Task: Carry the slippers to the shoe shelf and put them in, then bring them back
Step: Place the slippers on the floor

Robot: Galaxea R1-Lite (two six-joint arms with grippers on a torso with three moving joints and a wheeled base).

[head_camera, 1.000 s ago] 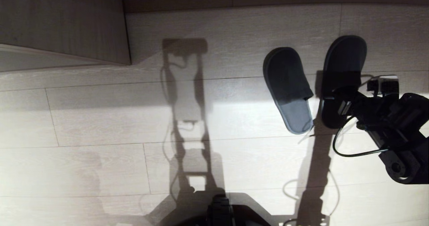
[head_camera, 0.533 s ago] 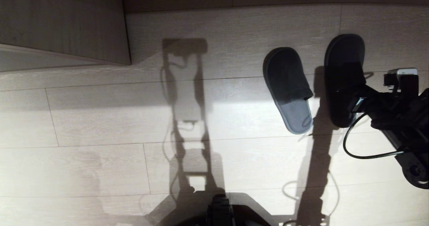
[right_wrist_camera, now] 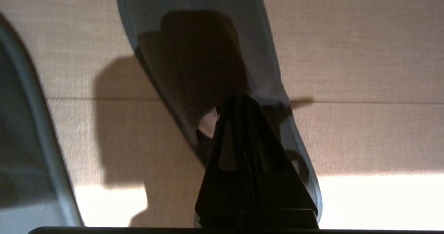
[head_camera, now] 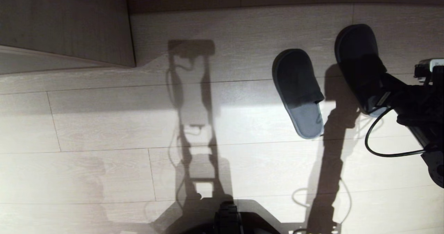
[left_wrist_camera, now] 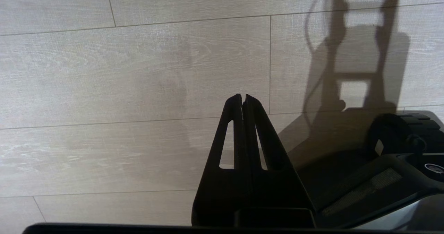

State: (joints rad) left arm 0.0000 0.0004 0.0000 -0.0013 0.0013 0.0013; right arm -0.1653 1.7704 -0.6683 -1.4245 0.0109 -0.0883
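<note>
Slippers [head_camera: 297,92] of dark grey lie apart on the pale plank floor [head_camera: 104,123] in the head view: one rests flat near the middle right, unmoved since a second ago, while the other slipper [head_camera: 359,64] at the far right is pinched at its strap edge by the right gripper [head_camera: 383,90] and now sits farther up and to the right than before, tilted, its shadow spreading wider on the boards beneath it. A pale wooden panel [head_camera: 66,22] fills the upper left corner, as earlier. The left wrist view shows the left gripper [left_wrist_camera: 242,100] with its fingers pressed together, holding nothing, hanging over bare floor beside the robot's base [left_wrist_camera: 392,164]. In the right wrist view the right gripper [right_wrist_camera: 239,104] is clenched on the strap of the lifted slipper [right_wrist_camera: 204,60], and the resting one shows at the frame's edge [right_wrist_camera: 20,140].
</note>
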